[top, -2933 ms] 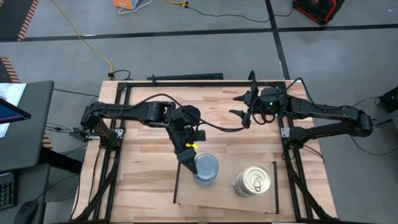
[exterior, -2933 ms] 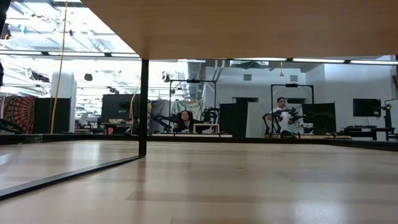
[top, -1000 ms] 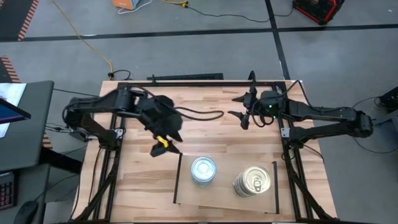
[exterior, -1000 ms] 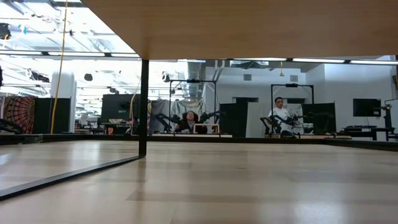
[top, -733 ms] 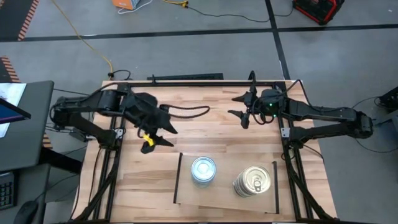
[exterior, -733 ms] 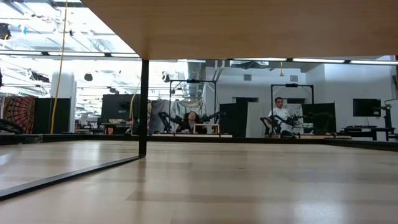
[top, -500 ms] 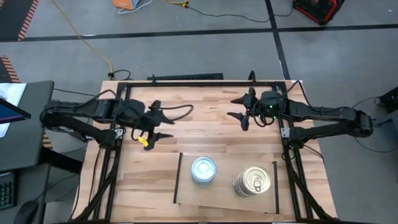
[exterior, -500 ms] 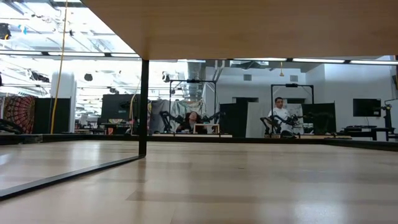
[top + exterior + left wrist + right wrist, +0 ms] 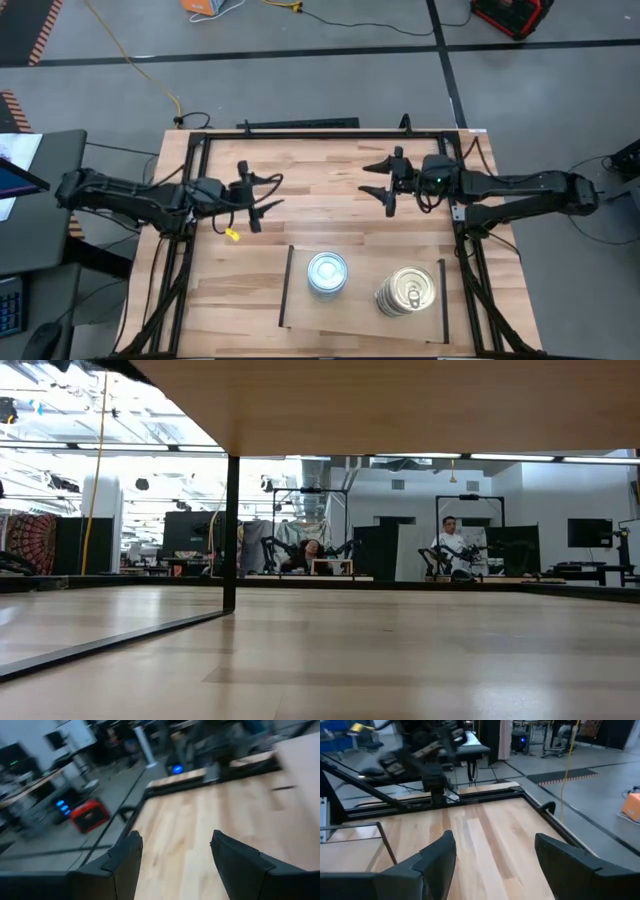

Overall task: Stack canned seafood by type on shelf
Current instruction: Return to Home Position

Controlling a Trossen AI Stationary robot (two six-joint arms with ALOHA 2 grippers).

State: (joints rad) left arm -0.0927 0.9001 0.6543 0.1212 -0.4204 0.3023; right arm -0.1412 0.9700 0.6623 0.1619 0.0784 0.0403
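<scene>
Stacked tins (image 9: 328,273) on shelf (image 9: 361,266), far from spread left fingers (image 9: 125,862), right fingers (image 9: 437,857)

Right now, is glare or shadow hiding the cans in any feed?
High view: even light, a bright sheen on the blue-lidded stack and the gold-lidded stack, outlines clear, shadows faint. Low view: bright ceiling lights at upper left, the shelf fills the top, no cans show. Both wrist views: tabletop, no cans.

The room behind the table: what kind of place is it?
Probably a robotics lab: other robot arms stand on benches, a person is near them, and cables run across the grey floor.
</scene>
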